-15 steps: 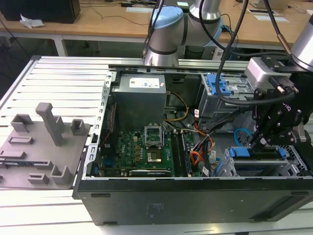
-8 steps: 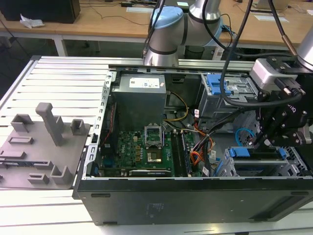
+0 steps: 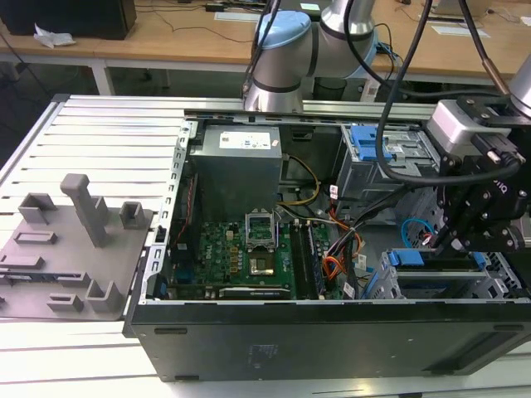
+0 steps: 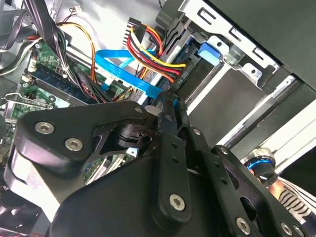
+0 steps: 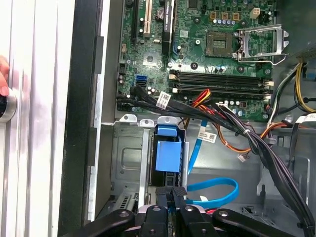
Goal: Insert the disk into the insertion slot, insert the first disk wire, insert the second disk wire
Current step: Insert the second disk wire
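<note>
In the exterior view the gripper (image 3: 458,240) hung low inside the open computer case (image 3: 332,332), over the silver insertion slot (image 3: 431,286) at the case's front corner on the exterior view's right, where the disk (image 3: 436,259) with its blue trim sat in the bay and the second disk wire (image 3: 408,228) looped just beside it. In the second wrist view the fingers (image 4: 170,128) were drawn narrow, tips at the blue connector end of that light blue cable (image 4: 118,66), beside the first disk wire (image 4: 148,52) and its red and yellow strands. In the first wrist view the blue-tabbed disk (image 5: 168,153) stood in the cage (image 5: 126,158), with the blue cable (image 5: 217,190) curling next to the nearly closed fingertips (image 5: 175,195).

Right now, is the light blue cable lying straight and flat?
No. In the first wrist view the second disk wire bends into a curved loop beside the tool.
</note>
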Controlling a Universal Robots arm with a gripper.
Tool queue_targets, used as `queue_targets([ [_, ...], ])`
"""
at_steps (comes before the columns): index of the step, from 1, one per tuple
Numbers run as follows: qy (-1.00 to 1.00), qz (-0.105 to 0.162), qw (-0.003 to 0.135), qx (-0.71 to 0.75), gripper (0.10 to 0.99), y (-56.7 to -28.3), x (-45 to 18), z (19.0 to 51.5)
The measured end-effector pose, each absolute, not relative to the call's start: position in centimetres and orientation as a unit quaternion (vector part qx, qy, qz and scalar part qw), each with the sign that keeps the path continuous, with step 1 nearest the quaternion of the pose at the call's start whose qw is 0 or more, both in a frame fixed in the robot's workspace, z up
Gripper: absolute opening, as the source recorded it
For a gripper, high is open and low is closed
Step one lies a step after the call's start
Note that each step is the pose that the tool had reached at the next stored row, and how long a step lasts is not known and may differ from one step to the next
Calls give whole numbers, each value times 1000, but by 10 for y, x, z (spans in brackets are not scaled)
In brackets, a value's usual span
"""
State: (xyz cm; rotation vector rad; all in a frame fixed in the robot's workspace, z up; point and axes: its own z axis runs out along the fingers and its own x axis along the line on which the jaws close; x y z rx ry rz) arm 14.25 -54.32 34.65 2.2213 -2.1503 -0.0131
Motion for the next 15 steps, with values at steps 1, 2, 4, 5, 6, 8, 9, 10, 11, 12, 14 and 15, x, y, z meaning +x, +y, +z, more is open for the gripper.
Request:
queue_targets([
  [1, -695, -4, 25, 718, 161, -543, 142, 346],
  [2, -695, -5, 25, 718, 161, -543, 142, 345],
  [4, -695, -5, 25, 718, 161, -543, 140, 345],
  [5, -695, -5, 25, 718, 161, -543, 140, 345],
  [6, -695, -5, 24, 718, 161, -543, 140, 347],
  [8, -695, -8, 22, 718, 161, -543, 142, 348],
  [9, -695, -10, 20, 718, 161, -543, 143, 348],
  [10, -695, -12, 18, 718, 161, -543, 144, 348],
  [11, -695, -15, 16, 718, 161, -543, 144, 347],
  [12, -695, -16, 15, 719, 161, -543, 144, 346],
  [14, -695, -16, 15, 719, 161, -543, 144, 345],
  [15, -695, -16, 15, 719, 161, -544, 144, 345],
])
